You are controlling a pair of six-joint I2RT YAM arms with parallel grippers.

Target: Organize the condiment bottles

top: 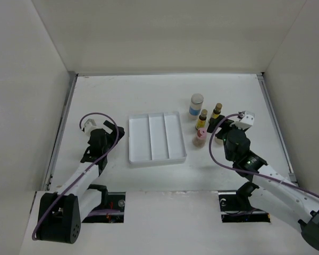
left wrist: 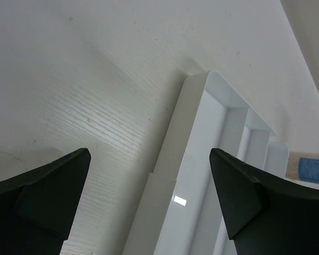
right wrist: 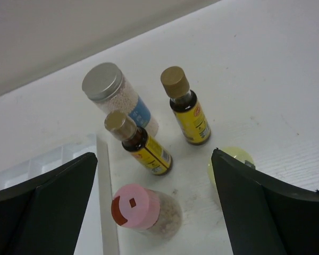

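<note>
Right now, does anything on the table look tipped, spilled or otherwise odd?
Nothing stands out. The jar, both amber bottles and the pink-capped bottle stand upright beside the tray; the yellow-capped bottle is mostly hidden behind a finger of the right claw.

The grey-lidded jar (right wrist: 117,98) is standing upright farthest back; an amber bottle (right wrist: 141,143) is standing just before it, a second amber bottle (right wrist: 185,106) to its right; the pink-capped bottle (right wrist: 143,210) is standing nearest; the yellow-capped bottle (right wrist: 228,158) is showing only partly.

Yellow-capped bottle (right wrist: 230,158) mostly hidden behind R finger (right wrist: 266,212); blue-labelled jar (left wrist: 312,170) cut at L-wrist edge
</note>
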